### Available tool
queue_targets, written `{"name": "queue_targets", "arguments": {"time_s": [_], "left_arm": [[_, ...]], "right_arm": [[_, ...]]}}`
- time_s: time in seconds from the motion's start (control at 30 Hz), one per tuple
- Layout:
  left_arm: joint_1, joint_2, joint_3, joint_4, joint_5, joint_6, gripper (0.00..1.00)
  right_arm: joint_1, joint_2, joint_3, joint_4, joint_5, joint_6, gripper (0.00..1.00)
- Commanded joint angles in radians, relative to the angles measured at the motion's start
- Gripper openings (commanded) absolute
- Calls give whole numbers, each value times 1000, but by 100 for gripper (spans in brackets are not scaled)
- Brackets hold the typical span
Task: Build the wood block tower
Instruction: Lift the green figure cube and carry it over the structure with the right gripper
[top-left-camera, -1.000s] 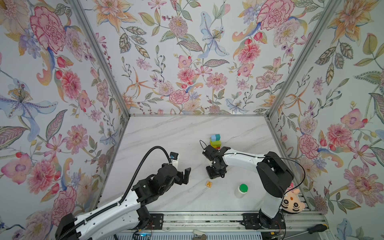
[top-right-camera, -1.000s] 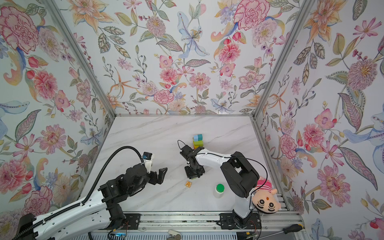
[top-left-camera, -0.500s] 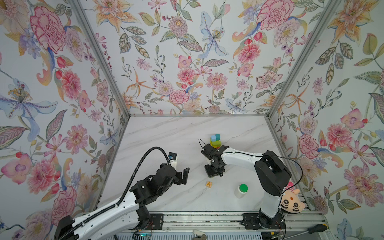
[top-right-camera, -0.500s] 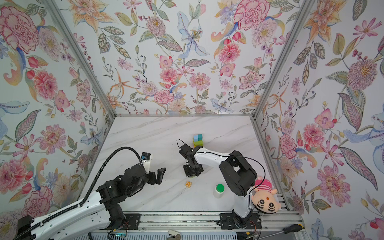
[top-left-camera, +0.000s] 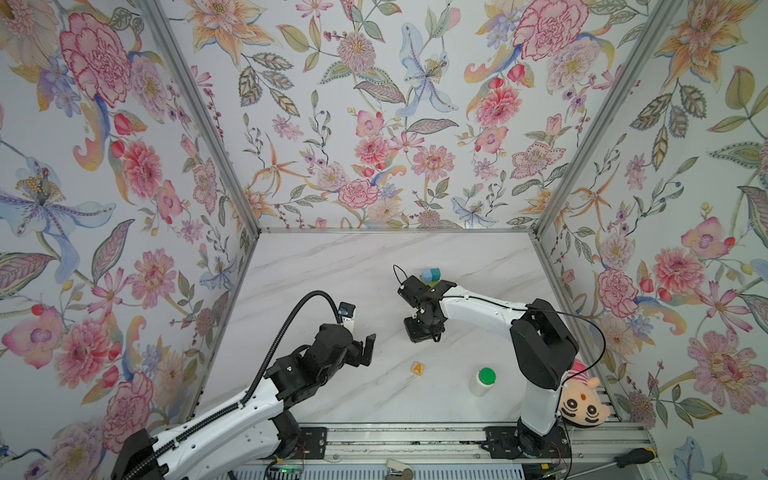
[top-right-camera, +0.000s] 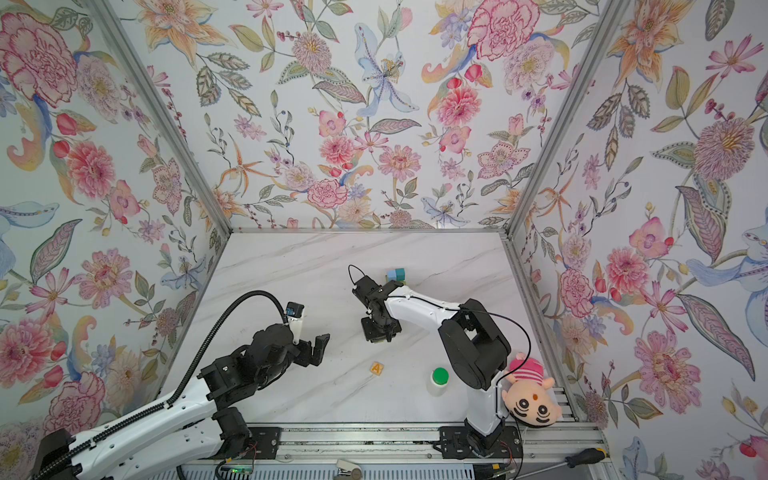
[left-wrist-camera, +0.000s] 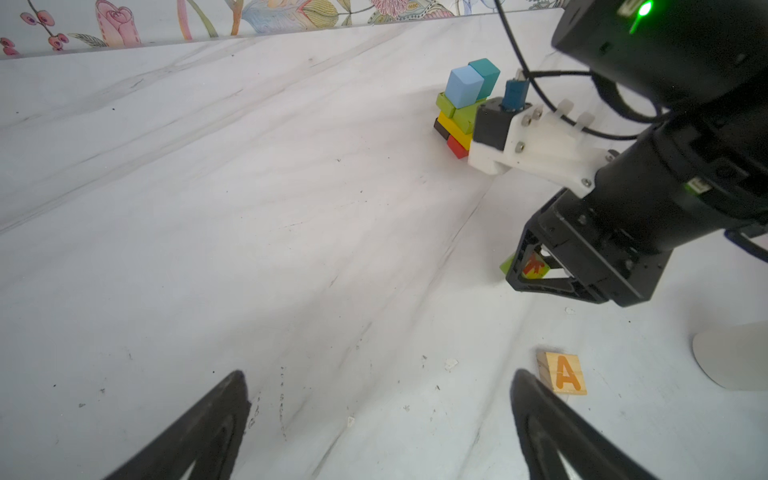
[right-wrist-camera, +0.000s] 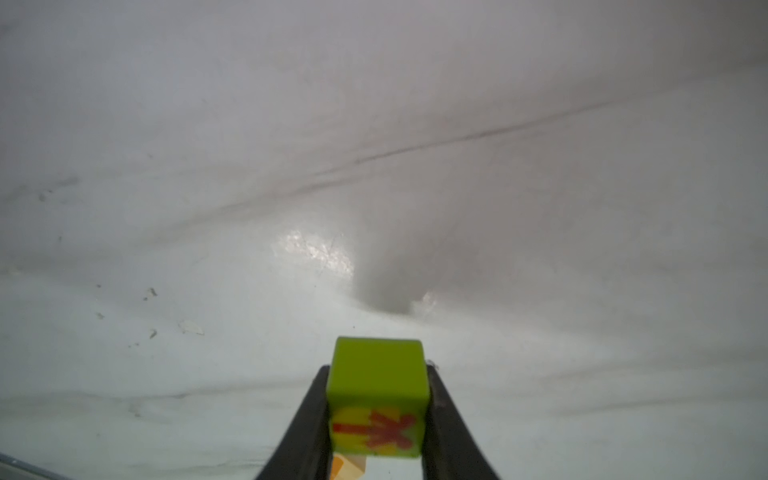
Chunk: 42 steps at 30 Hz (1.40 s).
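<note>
Right claw (top-left-camera: 422, 330) clenched on green red-marked cube (right-wrist-camera: 378, 382), low near marble tabletop (top-left-camera: 332, 270). Tower (left-wrist-camera: 459, 116) stands just behind it. Left claw (left-wrist-camera: 378, 376) released, empty; tan "A" cube (left-wrist-camera: 563, 372) beside one fingertip.

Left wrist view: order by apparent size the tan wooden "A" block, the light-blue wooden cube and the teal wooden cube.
1. Tan wooden "A" block: largest, but nearest the camera.
2-3. Light-blue wooden cube and teal wooden cube: alike; teal shows less, partly hidden behind it.
</note>
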Motion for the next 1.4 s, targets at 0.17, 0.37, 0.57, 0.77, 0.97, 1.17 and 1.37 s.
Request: {"name": "queue_targets", "arguments": {"time_s": [0.17,0.37,0.57,0.77,0.97,1.17,1.37], "left_arm": [[105,27,44,52,71,66,99],[133,76,64,95,82,80,99],[159,148,97,139,100,96,99],[184,205,136,153,114,114,99],[203,233,164,146,132,131,99],[221,243,179,138,145,141,100],[232,245,180,137,154,147,99]], "right_arm": [[-94,90,235,-128,80,-44,29],[-178,156,350,-169,85,-66,29],[-227,226,455,-197,80,-86,30],[-250,281,531,-210,71,-102,30],[-266,312,570,-210,64,-105,31],[-277,324,579,-210,60,-106,32],[-283,330,580,-209,56,-104,32]]}}
